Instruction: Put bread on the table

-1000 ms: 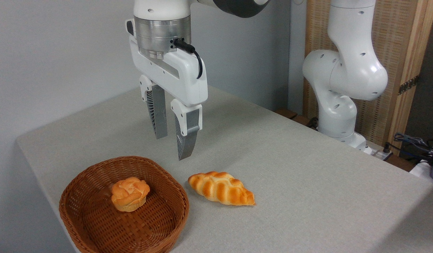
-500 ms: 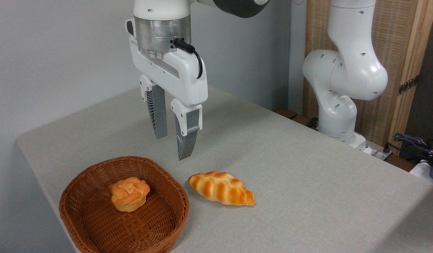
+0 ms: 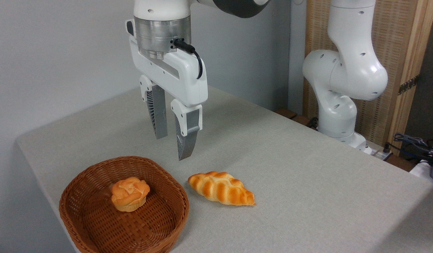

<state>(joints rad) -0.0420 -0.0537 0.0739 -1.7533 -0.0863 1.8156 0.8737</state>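
Jaws [image 3: 172, 147] fully open, empty, above table [image 3: 290, 168]; bread [image 3: 129, 193] in basket [image 3: 96, 225], braided loaf [image 3: 221, 188] beside.

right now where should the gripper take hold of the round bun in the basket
Come straight down from above and pinch the bun across its rounded sides. The basket rim walls it in, blocking a sideways approach; the lumpy top is open.
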